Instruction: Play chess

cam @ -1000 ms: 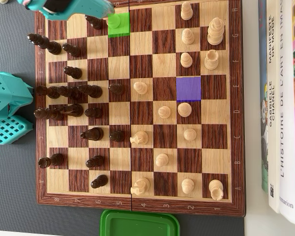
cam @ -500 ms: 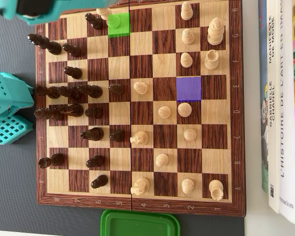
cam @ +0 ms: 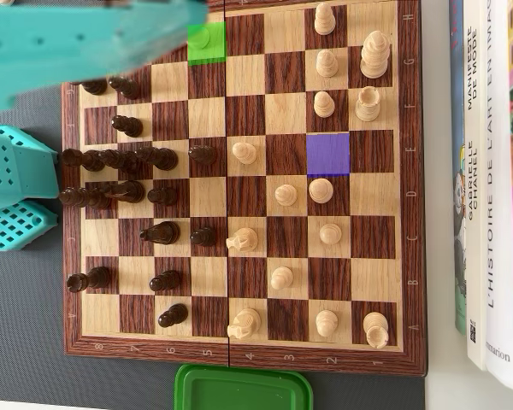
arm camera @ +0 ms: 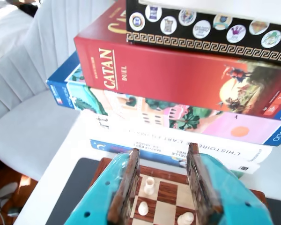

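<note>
A wooden chessboard (cam: 239, 348) holds several dark pieces on its left half and several pale pieces on its right half in the overhead view. One square is tinted green (cam: 207, 43) with a piece on it, and one empty square is tinted purple (cam: 328, 154). My teal arm (cam: 85, 43) reaches blurred across the board's top left. In the wrist view my gripper (arm camera: 164, 150) is open and empty above the board's far edge (arm camera: 159, 172). A pale rook (arm camera: 149, 185), a pale pawn (arm camera: 143, 207) and another pale piece (arm camera: 185, 218) show between the fingers.
A stack of books and game boxes, with a red Catan box (arm camera: 178, 75), stands beyond the board; it lies along the right edge in the overhead view (cam: 487, 188). A green lid (cam: 244, 389) sits below the board. Teal parts (cam: 13, 188) stand at its left.
</note>
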Robot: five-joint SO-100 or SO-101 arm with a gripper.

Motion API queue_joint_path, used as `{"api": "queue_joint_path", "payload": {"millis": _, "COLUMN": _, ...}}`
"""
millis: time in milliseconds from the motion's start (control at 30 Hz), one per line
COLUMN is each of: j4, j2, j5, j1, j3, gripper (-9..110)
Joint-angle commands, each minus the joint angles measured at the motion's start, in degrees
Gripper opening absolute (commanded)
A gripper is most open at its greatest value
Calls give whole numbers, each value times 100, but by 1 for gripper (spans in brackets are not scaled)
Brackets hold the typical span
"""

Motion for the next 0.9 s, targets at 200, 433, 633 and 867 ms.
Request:
{"api": "queue_joint_path", "payload": {"millis": 200, "j4": -2971, "j2": 1283, "j5": -35, "j1": 448, "j3": 1714, "gripper": 16}}
{"api": "queue_joint_path", "payload": {"millis": 433, "j4": -4896, "j2": 2162, "j5": -44, "j1": 958, "j3": 2944, "gripper": 16}}
{"api": "queue_joint_path", "payload": {"millis": 633, "j4": -6047, "j2": 2813, "j5": -281, "j1": 1274, "j3": 3700, "gripper": 16}}
{"api": "queue_joint_path", "payload": {"millis": 867, "j4": -7295, "j2": 3902, "j5": -299, "j1": 1274, "j3": 4904, "gripper": 16}}
